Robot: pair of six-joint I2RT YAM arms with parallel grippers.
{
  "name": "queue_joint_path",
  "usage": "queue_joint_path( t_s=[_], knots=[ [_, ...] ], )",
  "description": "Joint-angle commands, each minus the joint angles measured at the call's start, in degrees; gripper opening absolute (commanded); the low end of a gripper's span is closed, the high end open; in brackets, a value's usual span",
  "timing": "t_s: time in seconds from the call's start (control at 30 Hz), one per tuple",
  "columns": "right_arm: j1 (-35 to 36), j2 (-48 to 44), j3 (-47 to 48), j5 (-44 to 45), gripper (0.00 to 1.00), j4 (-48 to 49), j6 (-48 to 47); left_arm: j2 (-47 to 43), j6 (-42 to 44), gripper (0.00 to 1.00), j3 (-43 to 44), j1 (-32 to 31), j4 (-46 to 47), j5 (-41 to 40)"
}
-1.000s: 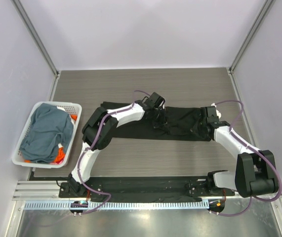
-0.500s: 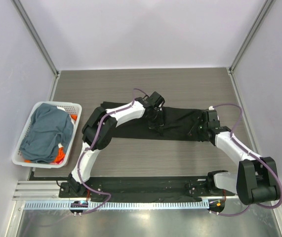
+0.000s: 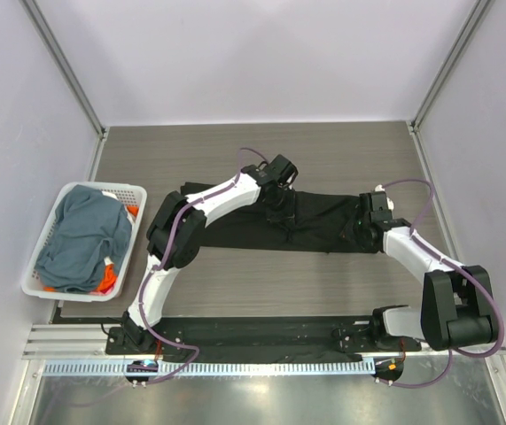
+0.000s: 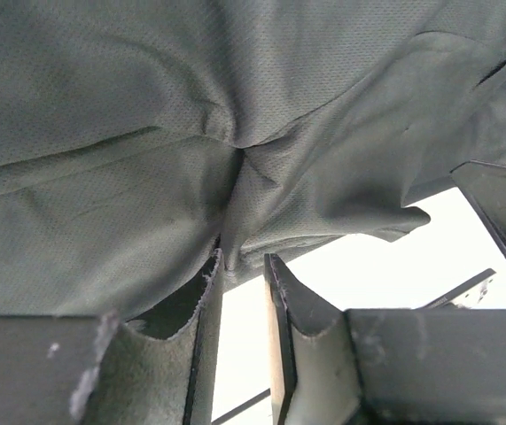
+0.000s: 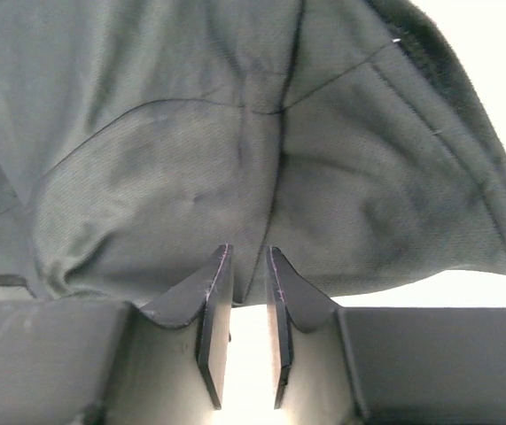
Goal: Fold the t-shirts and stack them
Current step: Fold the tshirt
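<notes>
Lying as a long flat band on the table [image 3: 235,150], the black t-shirt [image 3: 323,232] fills the view just beyond both sets of fingertips. The left gripper [image 4: 244,261] has its fingers [image 4: 301,310] a narrow slit apart, with a pucker of the cloth drawn down right between the tips. Whether the cloth is gripped or merely resting there cannot be told. The right gripper [image 5: 249,257] shows much the same: fingers [image 5: 208,305] slightly parted, a creased fold of the shirt dipping to the tips, hold uncertain. Compared with a second ago, the shirt lies in the same place and both wrists have barely shifted — the left sits a touch farther from its base.
</notes>
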Motion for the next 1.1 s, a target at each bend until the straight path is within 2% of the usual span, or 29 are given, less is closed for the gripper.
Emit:
queue_joint_path(
  t_s=[0.0,0.17,0.4,0.6,0.73,0.9,1.07],
  knots=[
    [0.0,-0.7,1.3,-2.6,0.27,1.8,0.0,-1.4,1.9,0.26,1.9,0.2,-1.4,0.4],
    [0.1,-3.4,-2.0,-4.2,0.3,3.1,2.0,-2.1,1.2,0.31,-1.0,0.1,1.0,3.2],
    [0.1,-2.8,-1.9,-5.6,0.31,3.0,2.1,-1.2,0.6,0.31,-3.4,-0.1,4.1,6.8],
    [0.5,-6.8,-2.5,-6.4,0.4,-0.1,3.2,-1.2,0.1,0.13,-2.9,-0.1,4.3,7.0],
    [0.8,-8.4,-5.2,-6.6,0.44,1.4,3.8,-1.2,-1.0,0.06,-2.6,0.0,5.4,8.3],
    [1.3,-9.7,-8.1,-8.0,0.45,5.1,5.5,-1.2,-2.9,0.01,-2.4,0.0,6.2,9.3],
    [2.3,-11.9,-8.6,-6.3,0.45,5.4,5.6,-1.8,-7.0,0.01,-3.4,0.7,8.9,11.7]
  ],
)
